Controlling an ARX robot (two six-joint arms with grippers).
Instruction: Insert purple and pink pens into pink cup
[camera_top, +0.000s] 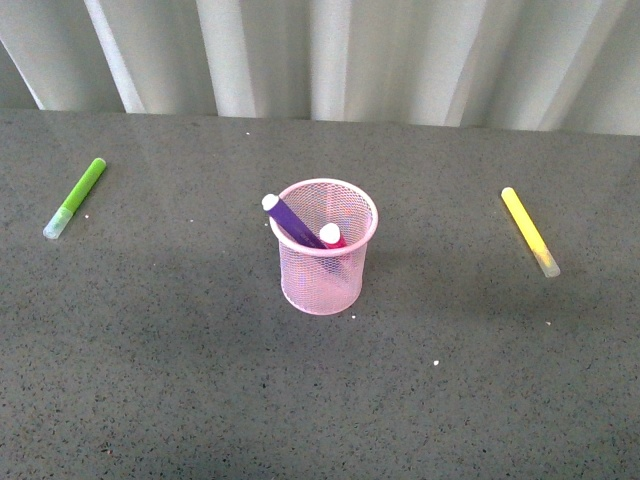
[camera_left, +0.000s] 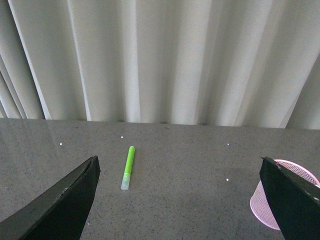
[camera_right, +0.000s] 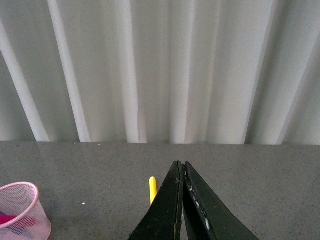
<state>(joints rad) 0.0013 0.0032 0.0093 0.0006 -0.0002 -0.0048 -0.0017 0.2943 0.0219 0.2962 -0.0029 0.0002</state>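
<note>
The pink cup (camera_top: 325, 250) stands upright in the middle of the grey table in the front view. The purple pen (camera_top: 292, 221) leans inside it, its whitish cap sticking out over the rim at the left. The pink pen (camera_top: 332, 237) stands inside beside it, cap up. No arm shows in the front view. In the left wrist view my left gripper (camera_left: 180, 165) is open and empty, with the cup (camera_left: 265, 207) beside one finger. My right gripper (camera_right: 180, 165) is shut on nothing, and the cup (camera_right: 22, 210) with the pink pen (camera_right: 15, 220) shows at the frame's corner.
A lime-green marker (camera_top: 75, 198) lies on the table at the far left, also the lime-green marker (camera_left: 128, 167) in the left wrist view. A yellow marker (camera_top: 529, 231) lies at the right, partly hidden as the yellow marker (camera_right: 153, 189) behind my right fingers. White curtains hang behind the table's far edge.
</note>
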